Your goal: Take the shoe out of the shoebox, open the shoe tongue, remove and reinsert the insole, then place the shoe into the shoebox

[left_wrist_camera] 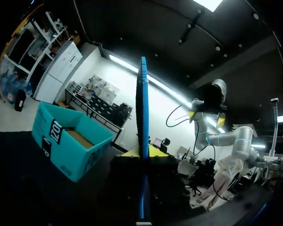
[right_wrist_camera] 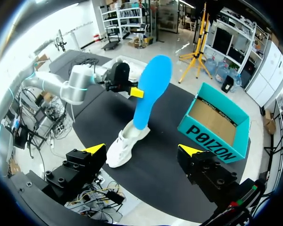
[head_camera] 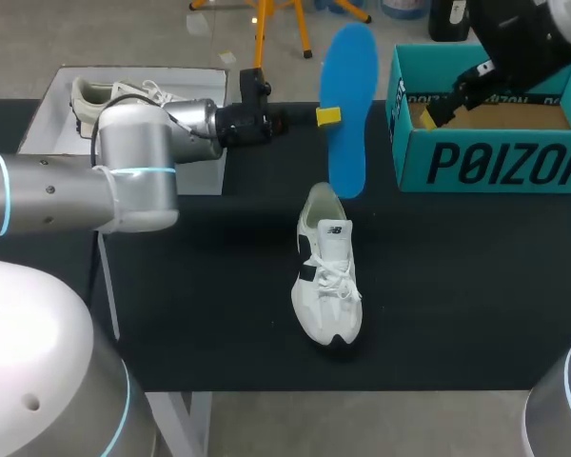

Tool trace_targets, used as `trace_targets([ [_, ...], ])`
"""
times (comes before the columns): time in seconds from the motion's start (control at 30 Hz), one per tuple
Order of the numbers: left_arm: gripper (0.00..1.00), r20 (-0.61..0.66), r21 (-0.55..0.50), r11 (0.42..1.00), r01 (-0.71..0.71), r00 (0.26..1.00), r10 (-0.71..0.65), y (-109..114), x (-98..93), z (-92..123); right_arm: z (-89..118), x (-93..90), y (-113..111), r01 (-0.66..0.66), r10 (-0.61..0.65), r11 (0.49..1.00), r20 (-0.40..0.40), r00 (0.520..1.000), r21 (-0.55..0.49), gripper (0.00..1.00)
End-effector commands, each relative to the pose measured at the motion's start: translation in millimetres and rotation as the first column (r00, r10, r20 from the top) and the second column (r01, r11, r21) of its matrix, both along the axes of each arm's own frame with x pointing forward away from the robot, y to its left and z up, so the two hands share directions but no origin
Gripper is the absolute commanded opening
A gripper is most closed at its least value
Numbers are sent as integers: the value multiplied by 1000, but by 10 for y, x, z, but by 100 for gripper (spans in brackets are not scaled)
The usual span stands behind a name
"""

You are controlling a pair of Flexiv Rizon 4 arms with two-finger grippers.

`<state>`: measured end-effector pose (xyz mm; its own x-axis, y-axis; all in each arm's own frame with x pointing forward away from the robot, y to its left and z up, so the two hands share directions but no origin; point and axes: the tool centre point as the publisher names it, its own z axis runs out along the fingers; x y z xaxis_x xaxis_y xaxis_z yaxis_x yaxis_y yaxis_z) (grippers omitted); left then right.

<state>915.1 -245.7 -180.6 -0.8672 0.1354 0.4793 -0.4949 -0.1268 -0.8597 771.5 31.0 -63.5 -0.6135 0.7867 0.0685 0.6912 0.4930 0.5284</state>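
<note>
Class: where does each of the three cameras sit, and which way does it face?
Head: above and behind, looking down on the table; left arm enters left.
Left wrist: along the left gripper, shut on the edge-on insole, toward the shoebox.
Right wrist: high, facing down past the open right gripper at the shoe.
Shared: insole, shoebox.

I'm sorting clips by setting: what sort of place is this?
Likely a robot test bench: the left arm and right arm stand over a black table holding a white shoe and teal shoebox, the left jaws shut on a blue insole.
</note>
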Motion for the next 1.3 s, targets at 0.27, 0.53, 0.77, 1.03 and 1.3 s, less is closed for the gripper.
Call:
trace_targets([
  [0.27,0,716,47,994,96,691,-100,153,-320,-130,-6,18,15,1,-1,1000,-3,1000,-2,100],
  [0.53,0,731,61,997,36,679,-69,96,-373,-139,-6,18,15,1,-1,1000,-3,1000,-2,100],
  [0.77,0,731,61,997,36,679,-69,96,-373,-139,-6,18,15,1,-1,1000,-3,1000,-2,100],
  [1.03,0,731,61,997,36,679,-69,96,-373,-139,-6,18,15,1,-1,1000,-3,1000,-2,100],
  [1.3,0,911,-90,991,96,411,43,39,-353,-25,-6,18,15,1,-1,1000,-3,1000,-2,100],
])
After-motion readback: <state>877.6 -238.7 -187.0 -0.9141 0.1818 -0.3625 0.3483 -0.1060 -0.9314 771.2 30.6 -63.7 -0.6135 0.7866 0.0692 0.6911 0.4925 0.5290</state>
